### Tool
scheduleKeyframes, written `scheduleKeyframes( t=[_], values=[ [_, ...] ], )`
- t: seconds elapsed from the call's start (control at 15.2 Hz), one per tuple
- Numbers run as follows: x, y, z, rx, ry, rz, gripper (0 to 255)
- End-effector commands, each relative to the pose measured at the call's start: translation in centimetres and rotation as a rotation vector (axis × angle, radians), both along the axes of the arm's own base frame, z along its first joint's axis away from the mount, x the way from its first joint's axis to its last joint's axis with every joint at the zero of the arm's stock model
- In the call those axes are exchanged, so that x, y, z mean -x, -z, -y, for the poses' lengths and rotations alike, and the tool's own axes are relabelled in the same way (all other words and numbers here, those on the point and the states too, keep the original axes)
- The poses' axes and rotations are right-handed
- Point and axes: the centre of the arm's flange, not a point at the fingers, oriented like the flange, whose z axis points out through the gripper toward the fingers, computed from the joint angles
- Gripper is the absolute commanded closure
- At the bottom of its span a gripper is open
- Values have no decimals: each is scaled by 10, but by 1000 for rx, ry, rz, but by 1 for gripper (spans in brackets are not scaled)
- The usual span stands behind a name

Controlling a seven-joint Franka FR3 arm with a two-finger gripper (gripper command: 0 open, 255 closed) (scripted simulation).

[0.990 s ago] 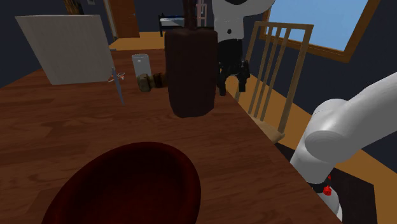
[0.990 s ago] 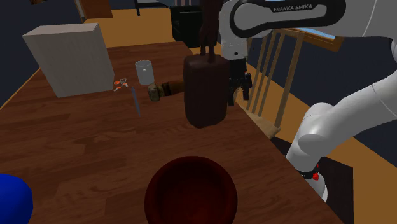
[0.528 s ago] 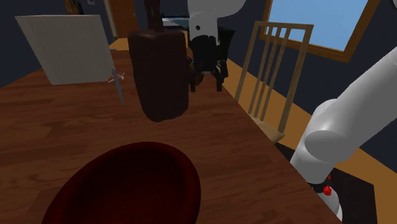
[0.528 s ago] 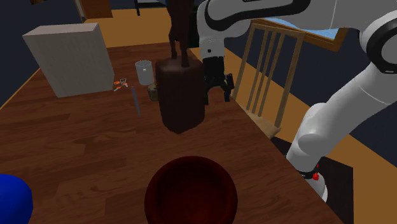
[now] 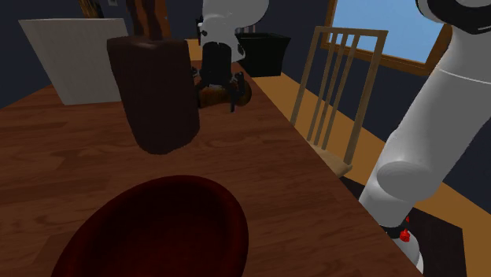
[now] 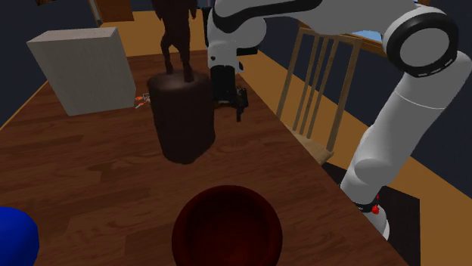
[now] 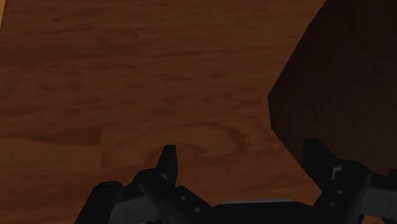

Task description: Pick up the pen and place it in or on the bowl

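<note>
Black hand [image 5: 217, 104] released, fingers [image 7: 168, 159] apart, over wooden tabletop [image 5: 267, 157] just beside dark brown block [image 5: 157, 94]. Dark red bowl [image 5: 157, 228] well apart, at near edge (pen hidden; place cannot be told).

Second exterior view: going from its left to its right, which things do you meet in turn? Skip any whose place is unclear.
Blue object → pale box → dark brown block → gripper → wooden chair.

wooden table [image 5: 267, 157], dark brown block [image 5: 155, 98], white box [image 5: 71, 59], chair [image 5: 350, 31]
</note>
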Motion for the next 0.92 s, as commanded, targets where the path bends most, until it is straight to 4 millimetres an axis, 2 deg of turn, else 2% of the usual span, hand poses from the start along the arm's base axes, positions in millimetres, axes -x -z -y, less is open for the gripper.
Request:
scheduleKeyframes(
  t=[0.0,0.4,0.86],
  values=[
    [-22,2,-8,-19,63,-36,0],
    [-89,12,-22,-74,244,-132,0],
    [-166,30,-24,-135,448,-241,0]
  ],
)
